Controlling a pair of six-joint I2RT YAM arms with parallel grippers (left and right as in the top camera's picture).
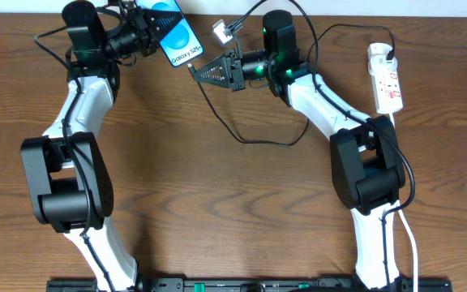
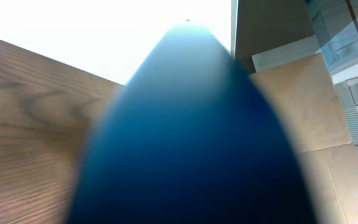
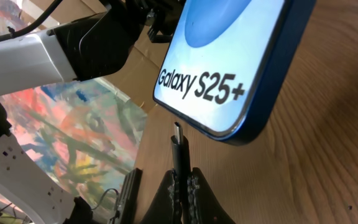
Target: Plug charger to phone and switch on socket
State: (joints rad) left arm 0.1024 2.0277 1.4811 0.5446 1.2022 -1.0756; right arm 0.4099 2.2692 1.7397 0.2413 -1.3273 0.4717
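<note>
Two grips: left hand [image 1: 154,31] phone [image 1: 178,45], right hand [image 1: 196,71] charger [image 3: 178,148].

Even light; blurry, overexposed left-wrist view

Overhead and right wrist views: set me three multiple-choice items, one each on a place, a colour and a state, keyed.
1. The socket lies: A) at the middle of the table B) at its right edge C) at its left edge.
2. The charger is: A) white B) red C) black.
3. The charger's tip is: A) just short of the phone B) plugged in C) lying on the table.
Key: 1B, it sits by the right rim; 2C, the connector is black; 3A, a gap shows below the phone.
</note>
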